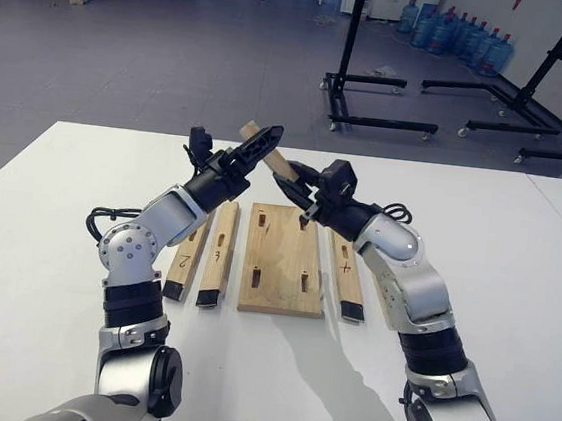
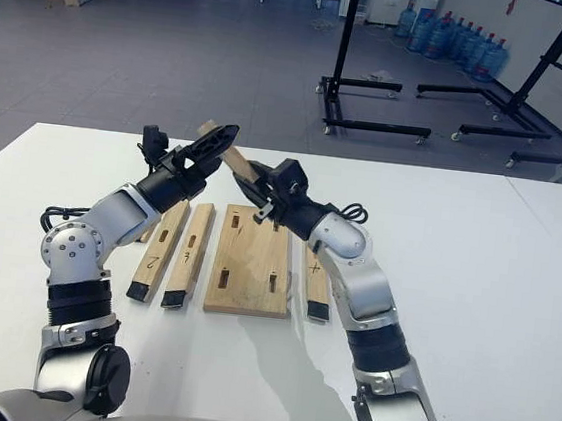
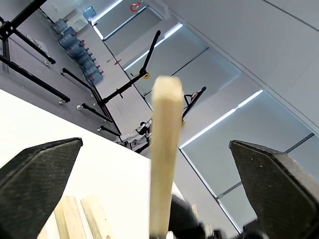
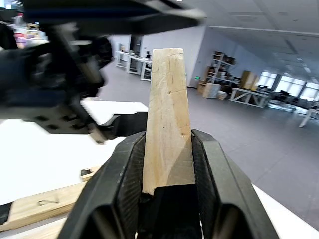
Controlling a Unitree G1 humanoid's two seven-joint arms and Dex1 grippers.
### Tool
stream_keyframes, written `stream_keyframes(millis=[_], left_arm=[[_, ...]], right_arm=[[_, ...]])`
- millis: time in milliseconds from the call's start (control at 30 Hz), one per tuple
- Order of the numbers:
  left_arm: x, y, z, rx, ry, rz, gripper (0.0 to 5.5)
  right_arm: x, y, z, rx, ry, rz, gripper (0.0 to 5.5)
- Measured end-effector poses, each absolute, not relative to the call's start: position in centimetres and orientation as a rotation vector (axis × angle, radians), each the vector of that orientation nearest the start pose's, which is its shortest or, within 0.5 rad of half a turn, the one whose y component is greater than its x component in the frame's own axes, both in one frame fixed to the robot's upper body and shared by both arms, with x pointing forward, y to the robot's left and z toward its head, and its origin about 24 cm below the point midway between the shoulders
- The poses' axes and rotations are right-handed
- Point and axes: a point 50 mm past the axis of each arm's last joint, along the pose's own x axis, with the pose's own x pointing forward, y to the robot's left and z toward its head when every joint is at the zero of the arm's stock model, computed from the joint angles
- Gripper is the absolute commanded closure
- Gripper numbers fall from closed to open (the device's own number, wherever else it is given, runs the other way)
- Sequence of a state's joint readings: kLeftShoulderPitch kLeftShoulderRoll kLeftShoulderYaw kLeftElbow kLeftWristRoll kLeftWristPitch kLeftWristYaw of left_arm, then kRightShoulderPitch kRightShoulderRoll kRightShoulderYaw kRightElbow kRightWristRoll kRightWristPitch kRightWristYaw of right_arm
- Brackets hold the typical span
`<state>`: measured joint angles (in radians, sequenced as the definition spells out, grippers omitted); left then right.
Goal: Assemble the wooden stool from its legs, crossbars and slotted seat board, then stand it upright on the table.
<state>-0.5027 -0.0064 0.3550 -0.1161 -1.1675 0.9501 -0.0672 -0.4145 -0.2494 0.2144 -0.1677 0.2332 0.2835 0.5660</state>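
Clamping wooden leg [image 4: 167,99]: right gripper [image 4: 168,145]; left wrist view reveals left gripper [image 3: 154,145] spread wide, not touching leg.

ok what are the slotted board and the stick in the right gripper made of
Flat slotted seat board: pale bare wood, seemingly unvarnished; grain shows, matt. Pale square stick: likely the same light wood; fine grain lines, small cracks.

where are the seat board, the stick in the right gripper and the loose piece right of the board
seat board [image 1: 281,271]: left eye view, bare middle of its top face
held stick [image 4: 167,129]: right wrist view, middle of its front face
loose piece [image 1: 348,283]: left eye view, top face near its dark end
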Motion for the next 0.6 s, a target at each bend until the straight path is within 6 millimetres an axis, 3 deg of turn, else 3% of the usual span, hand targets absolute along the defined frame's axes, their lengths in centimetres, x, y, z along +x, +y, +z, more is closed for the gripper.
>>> stream_keyframes(millis=[133,600], left_arm=[[30.06,11.59,16.62,-1.004,0.140,-0.741,0.35],[29.85,11.75,16.56,-1.044,0.140,-0.757,2.45]], right_arm=[[28.73,-8.09,14.95,-0.150,-0.192,0.910,4.22],[28.62,-7.69,14.43,-0.127,-0.156,0.914,4.22]])
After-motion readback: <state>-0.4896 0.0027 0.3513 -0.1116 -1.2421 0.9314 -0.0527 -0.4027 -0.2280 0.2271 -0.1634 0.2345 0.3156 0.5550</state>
